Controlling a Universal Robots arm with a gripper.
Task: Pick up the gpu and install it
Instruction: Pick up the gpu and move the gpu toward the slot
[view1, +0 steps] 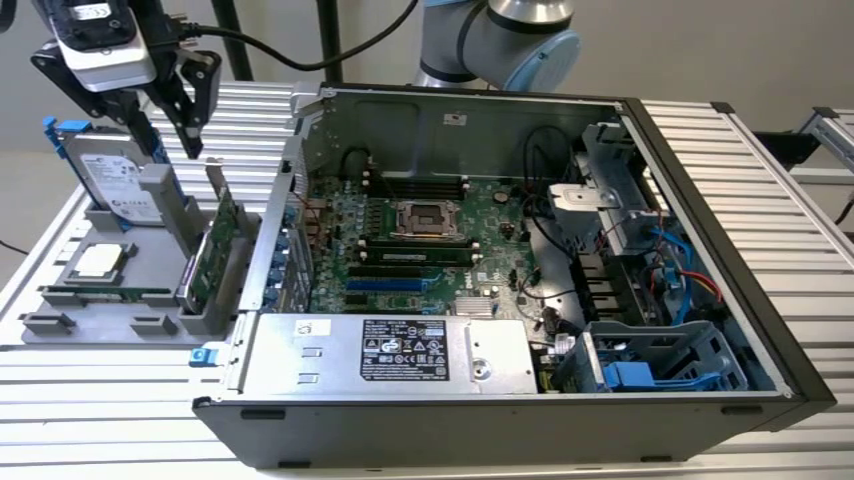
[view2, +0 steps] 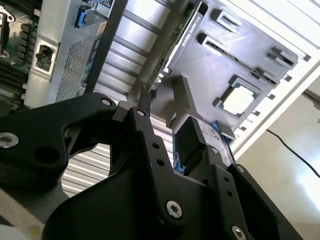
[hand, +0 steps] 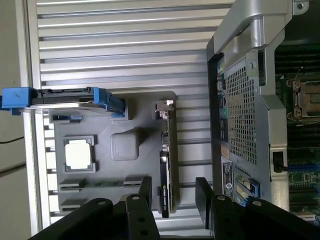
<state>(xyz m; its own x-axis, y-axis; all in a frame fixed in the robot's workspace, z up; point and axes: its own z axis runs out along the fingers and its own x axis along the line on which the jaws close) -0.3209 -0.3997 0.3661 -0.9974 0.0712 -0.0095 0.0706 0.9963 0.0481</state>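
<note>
The open computer case (view1: 467, 430) fills the exterior view's right. Just beside it on the left sits the grey parts tray (view1: 100, 325). The gpu (view1: 222, 240) stands on edge in the tray slot nearest the case. The gripper (view1: 167, 135) hangs above the card, spread wide and empty. I'd call this the approach. A grasp calls for the fingers (hand: 202, 194) to straddle the top edge squarely.

I'm seeing the gpu (view1: 222, 232) standing on edge in the tray (view1: 80, 325), between the hard drive (view1: 114, 185) and the computer case (view1: 747, 200) on the exterior view's right; the gripper (view1: 171, 150) is hanging above it.
</note>
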